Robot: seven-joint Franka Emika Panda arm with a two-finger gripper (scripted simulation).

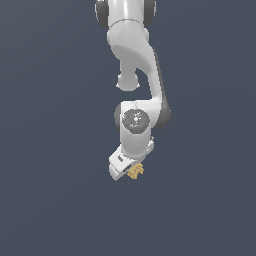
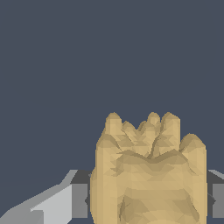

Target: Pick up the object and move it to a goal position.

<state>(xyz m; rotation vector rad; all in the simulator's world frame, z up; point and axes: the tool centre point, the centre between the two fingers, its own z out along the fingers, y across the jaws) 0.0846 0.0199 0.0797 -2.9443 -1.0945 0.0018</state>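
The object (image 1: 136, 171) is a small tan-yellow lumpy ridged chunk. In the exterior view it sits at the tip of my white gripper (image 1: 131, 172), which hangs tilted from the white arm. In the wrist view the object (image 2: 148, 175) fills the near middle, with a grey finger (image 2: 65, 201) on one side and a finger (image 2: 216, 199) on the other, both against its sides. My gripper (image 2: 146, 205) is shut on it. The gripper's fingertips are visible on either side of the object in the wrist view.
Only a plain dark blue-grey background shows around the arm (image 1: 135, 55) in both views. No other objects, edges or containers are in view.
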